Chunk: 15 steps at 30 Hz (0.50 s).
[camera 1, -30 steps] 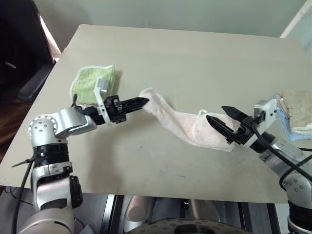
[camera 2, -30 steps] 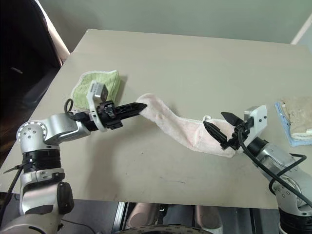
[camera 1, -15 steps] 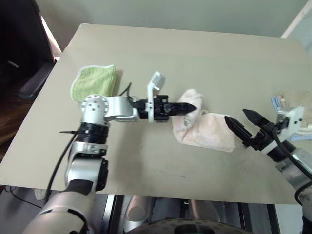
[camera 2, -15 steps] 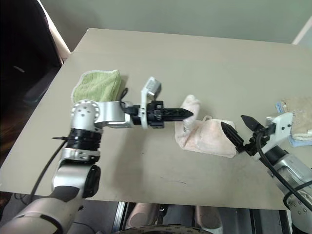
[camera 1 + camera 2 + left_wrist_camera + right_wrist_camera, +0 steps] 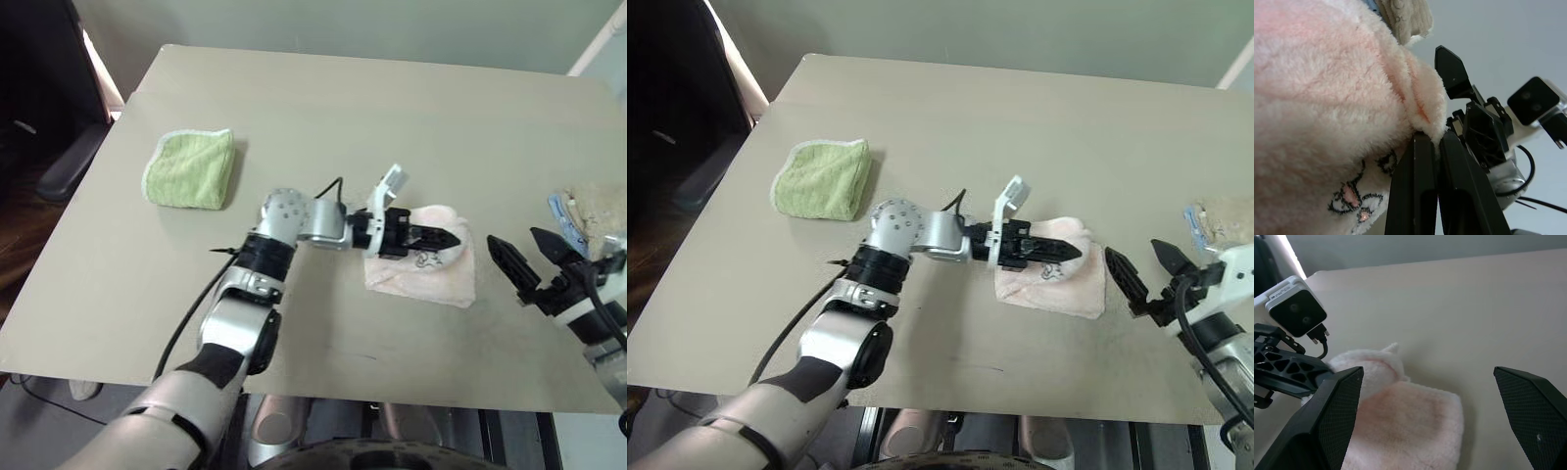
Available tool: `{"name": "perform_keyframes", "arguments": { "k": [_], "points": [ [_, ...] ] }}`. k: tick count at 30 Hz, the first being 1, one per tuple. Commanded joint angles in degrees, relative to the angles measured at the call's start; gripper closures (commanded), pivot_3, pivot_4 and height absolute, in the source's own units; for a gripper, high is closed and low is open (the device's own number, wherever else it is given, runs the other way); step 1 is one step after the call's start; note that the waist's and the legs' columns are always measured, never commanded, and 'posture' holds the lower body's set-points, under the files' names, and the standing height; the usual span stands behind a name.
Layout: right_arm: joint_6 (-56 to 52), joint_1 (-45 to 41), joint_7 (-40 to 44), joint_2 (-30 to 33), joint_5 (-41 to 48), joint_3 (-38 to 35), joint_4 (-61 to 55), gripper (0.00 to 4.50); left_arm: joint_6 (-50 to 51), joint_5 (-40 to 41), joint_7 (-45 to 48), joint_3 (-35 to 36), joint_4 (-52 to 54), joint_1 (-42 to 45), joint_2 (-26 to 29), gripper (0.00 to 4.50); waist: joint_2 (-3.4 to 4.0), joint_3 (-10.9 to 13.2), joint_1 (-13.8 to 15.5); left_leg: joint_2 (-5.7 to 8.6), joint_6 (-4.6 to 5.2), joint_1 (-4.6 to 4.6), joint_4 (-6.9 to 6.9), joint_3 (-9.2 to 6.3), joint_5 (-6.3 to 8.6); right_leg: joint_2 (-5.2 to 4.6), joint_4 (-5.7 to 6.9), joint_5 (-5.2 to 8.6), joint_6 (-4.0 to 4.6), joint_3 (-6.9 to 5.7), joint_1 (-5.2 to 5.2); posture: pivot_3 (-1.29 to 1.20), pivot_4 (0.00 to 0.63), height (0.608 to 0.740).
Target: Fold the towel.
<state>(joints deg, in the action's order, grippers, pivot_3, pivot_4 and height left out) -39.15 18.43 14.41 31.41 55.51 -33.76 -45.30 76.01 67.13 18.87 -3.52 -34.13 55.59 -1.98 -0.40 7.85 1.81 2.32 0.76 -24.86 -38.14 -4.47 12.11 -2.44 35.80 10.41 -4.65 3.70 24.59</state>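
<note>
Towel [image 5: 423, 266] lies doubled on the desk [image 5: 392, 117], its edge pinched by the left fingers [image 5: 1422, 166], right gripper [image 5: 529, 262] gaping empty nearby; lay that edge square before releasing.

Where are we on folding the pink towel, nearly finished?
Close, I'd say. Done: the towel is doubled over into a compact pad on the table. In hand: the left gripper is shut on the towel's edge, lying over the top layer, so that end isn't released. The right gripper is open and clear beside it. Left: let go, perhaps smooth or square the fold.
</note>
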Motion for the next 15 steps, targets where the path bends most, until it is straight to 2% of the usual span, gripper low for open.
{"name": "perform_keyframes", "arguments": {
  "k": [1, 8, 11, 15],
  "points": [
    [1.5, 0.5, -1.6, -0.1, 1.1, -1.8, -2.3, 0.00, -0.5, -4.4, 3.4, -0.2, -0.9, 1.2, -2.4, 4.49, -0.01, 0.0, 0.0, 0.00, 0.03, -0.01, -0.01, 0.01, 0.02, -0.01, -0.02, -0.05, -0.12, 0.01, 0.00, 0.00, 0.150, 0.728],
    [2.3, 2.2, -3.2, 0.1, 1.3, -1.9, -3.1, 0.00, 1.4, -12.3, 8.7, -1.6, -0.8, 0.6, -4.3, 4.49, -0.01, 0.0, 0.0, -0.01, 0.06, -0.03, -0.01, 0.03, 0.09, -0.03, -0.04, -0.07, -0.36, 0.05, 0.02, 0.00, 0.150, 0.728],
    [2.5, 2.4, -3.6, 0.1, 1.1, -1.6, -3.0, 0.00, 4.1, -12.5, 10.3, 0.0, -0.1, 0.5, -4.7, 3.76, -0.01, 0.0, 0.0, 0.00, 0.07, -0.04, -0.02, 0.04, 0.10, -0.04, -0.03, -0.10, -0.41, 0.06, 0.02, 0.00, 0.150, 0.728],
    [2.5, 1.6, -3.8, 0.5, 0.7, -1.1, -2.2, 0.00, 5.4, -13.8, 11.6, 0.7, 0.7, 0.1, -4.9, 2.37, -0.01, 0.0, 0.1, 0.00, 0.08, -0.04, -0.04, 0.05, 0.10, -0.05, -0.03, -0.12, -0.45, 0.08, 0.02, 0.00, 0.150, 0.728]
  ]
}}
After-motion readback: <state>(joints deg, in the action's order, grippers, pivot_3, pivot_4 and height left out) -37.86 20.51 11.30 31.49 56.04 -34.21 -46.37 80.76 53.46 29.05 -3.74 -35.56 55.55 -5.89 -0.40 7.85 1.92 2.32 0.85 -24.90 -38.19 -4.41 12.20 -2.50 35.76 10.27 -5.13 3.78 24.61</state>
